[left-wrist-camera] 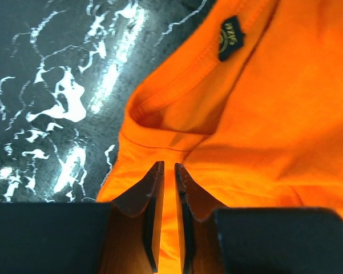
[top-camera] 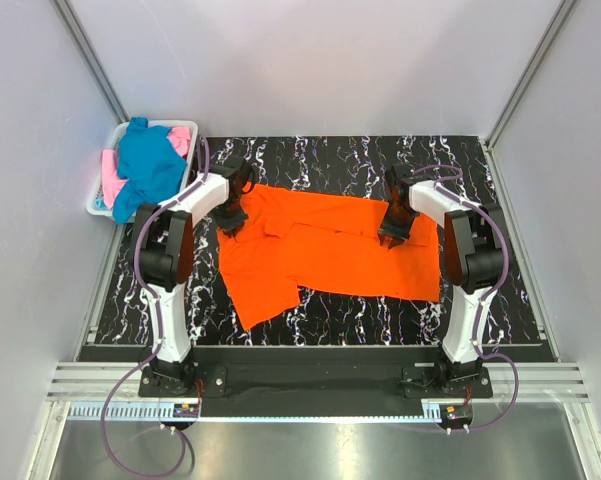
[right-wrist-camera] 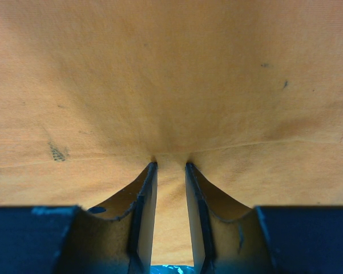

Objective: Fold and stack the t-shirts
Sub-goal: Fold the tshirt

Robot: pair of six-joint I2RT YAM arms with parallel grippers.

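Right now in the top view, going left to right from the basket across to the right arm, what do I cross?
white basket → teal-blue t-shirt lying in it → left gripper, nearly shut just over cloth near the collar → orange t-shirt, its middle → right gripper, part open on the same shirt.

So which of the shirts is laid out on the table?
The orange t-shirt, spread across the marbled table with the left hand and right hand at it, neither pinching it. The teal-blue t-shirt and pink t-shirt lie heaped in the white basket.
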